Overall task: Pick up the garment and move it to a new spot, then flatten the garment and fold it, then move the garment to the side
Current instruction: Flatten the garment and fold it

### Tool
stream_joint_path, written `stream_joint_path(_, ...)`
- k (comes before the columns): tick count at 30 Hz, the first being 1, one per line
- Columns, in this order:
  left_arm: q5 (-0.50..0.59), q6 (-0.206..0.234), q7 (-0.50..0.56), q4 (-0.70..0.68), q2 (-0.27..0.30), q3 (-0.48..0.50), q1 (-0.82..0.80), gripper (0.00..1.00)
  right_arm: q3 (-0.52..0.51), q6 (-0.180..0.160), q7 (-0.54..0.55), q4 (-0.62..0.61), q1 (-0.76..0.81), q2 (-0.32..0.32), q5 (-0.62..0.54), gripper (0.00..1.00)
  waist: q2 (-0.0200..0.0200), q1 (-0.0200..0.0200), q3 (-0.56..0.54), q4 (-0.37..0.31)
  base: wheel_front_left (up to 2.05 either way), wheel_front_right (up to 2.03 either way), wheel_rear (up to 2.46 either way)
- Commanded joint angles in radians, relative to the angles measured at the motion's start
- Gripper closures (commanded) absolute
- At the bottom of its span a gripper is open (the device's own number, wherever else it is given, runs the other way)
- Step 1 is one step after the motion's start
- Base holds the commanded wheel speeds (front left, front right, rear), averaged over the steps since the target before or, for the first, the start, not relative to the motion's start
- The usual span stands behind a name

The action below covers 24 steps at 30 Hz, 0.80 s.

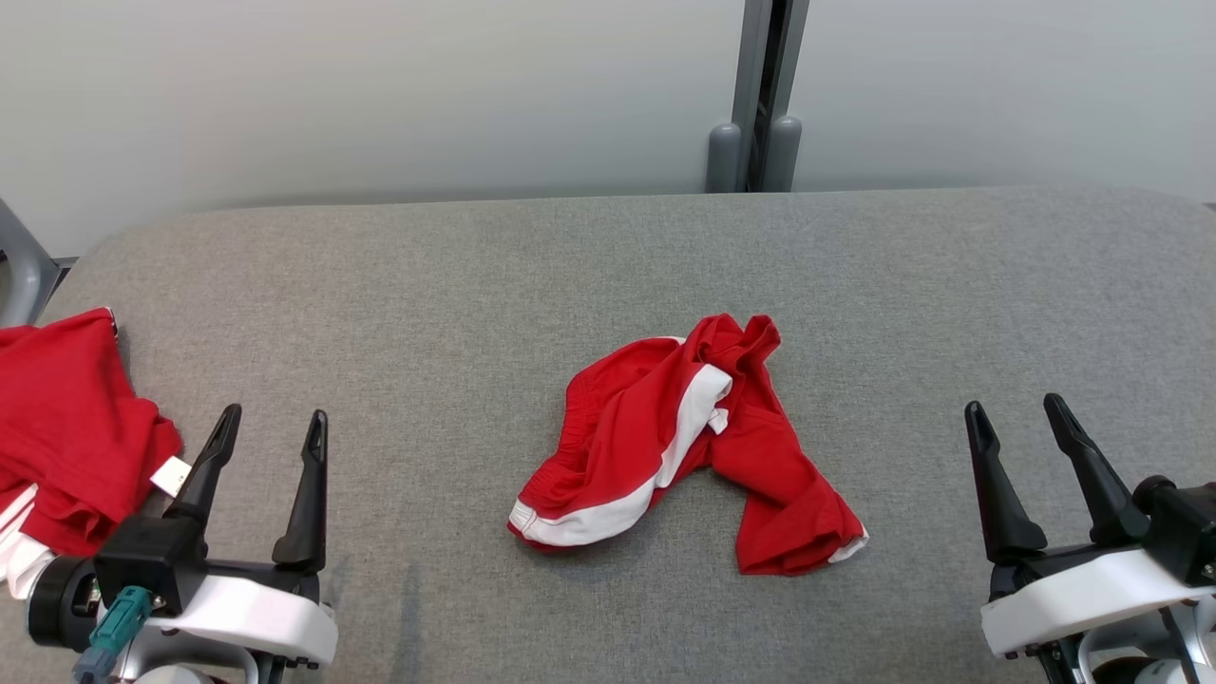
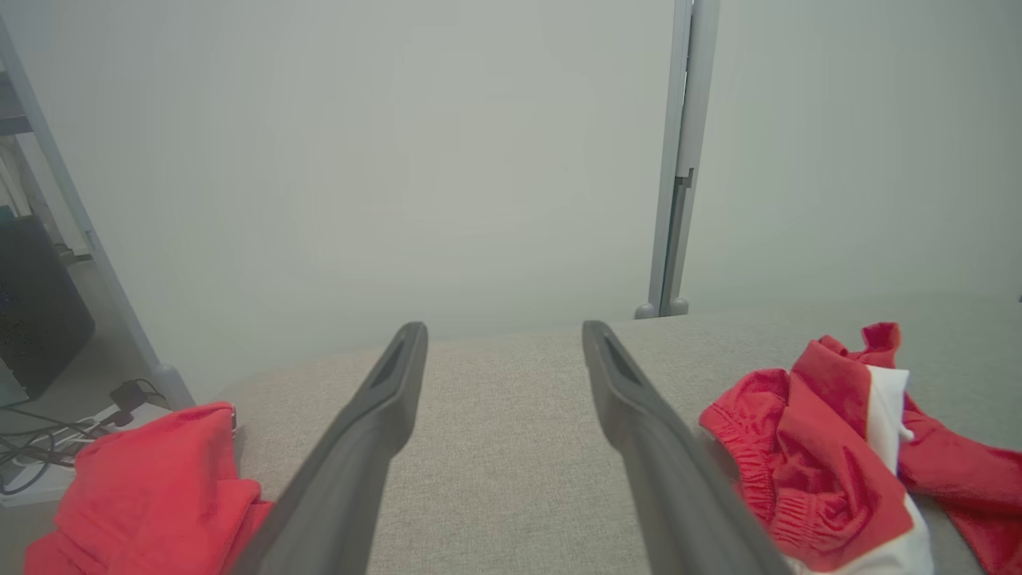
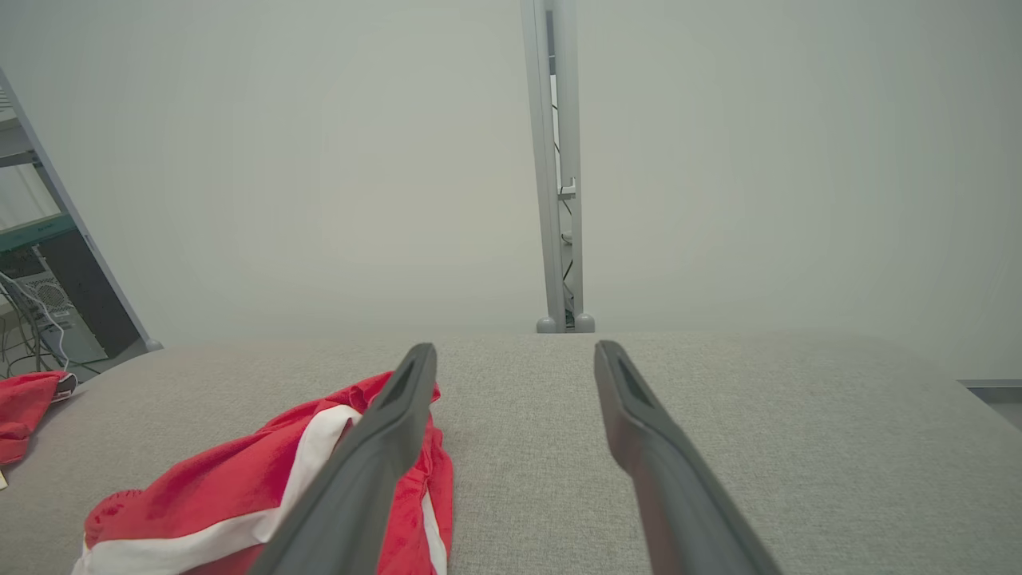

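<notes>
backdrop: plain pale wall, grey post [image 1: 760,95] standing behind bench centre.
surface: bench [image 1: 380,266] w/ grey fabric top, far corners rounded.
garment [image 1: 665,446]: red shorts w/ white side stripe, crumpled heap mid-bench, between the two claws & well apart from each. Elastic waistband end lies toward robot's left, one leg trails off to near right.
side pile [image 1: 66,427]: second red cloth at bench's left edge, just beside left claw. Prob. not the target.
left claw [image 1: 275,413]: spread wide, nothing in it. Sits near left, fingers pointing away from robot.
right claw [image 1: 1015,404]: spread wide too, empty. Sits near right, fingers leaning a bit toward centre.
arm pose: both wrists raised, well above bench top, fingers running nearly parallel to the surface. Garment sits off to the inner side of each wrist view, so neither arm is lined up on it.
step (my read): flatten stage; heap lies free, not yet spread.
doing it well: find waistband corners first. Pinch one per claw right at the edge, as few layers as poss. Lift just enough for legs to hang, pull apart, lay down smooth. Don't grab mid-heap, it bunches layers.
risk: left arm could snag side pile, so swing inward first.
</notes>
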Motion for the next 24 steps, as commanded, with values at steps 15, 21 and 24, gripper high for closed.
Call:
stream_joint_path(15,0.020,0.022,0.016,-0.021,0.006,-0.018,0.008,0.00,0.004,0.000,0.036,0.006,0.009,-0.004,-0.041,0.00,0.0000,0.0000,-0.003,0.013,0.00,0.00,0.00)
stream_joint_path(21,0.022,0.028,0.025,-0.024,-0.003,-0.026,-0.015,0.00,0.124,0.000,0.120,0.078,-0.063,-0.083,-0.095,0.00,0.0000,0.0000,0.035,0.046,0.00,0.00,0.00)
stream_joint_path(24,0.026,0.021,0.024,-0.018,-0.012,-0.033,-0.035,0.00,0.204,0.000,0.143,0.130,-0.122,-0.132,-0.093,0.00,0.0000,0.0000,0.066,0.072,0.00,0.00,0.00)
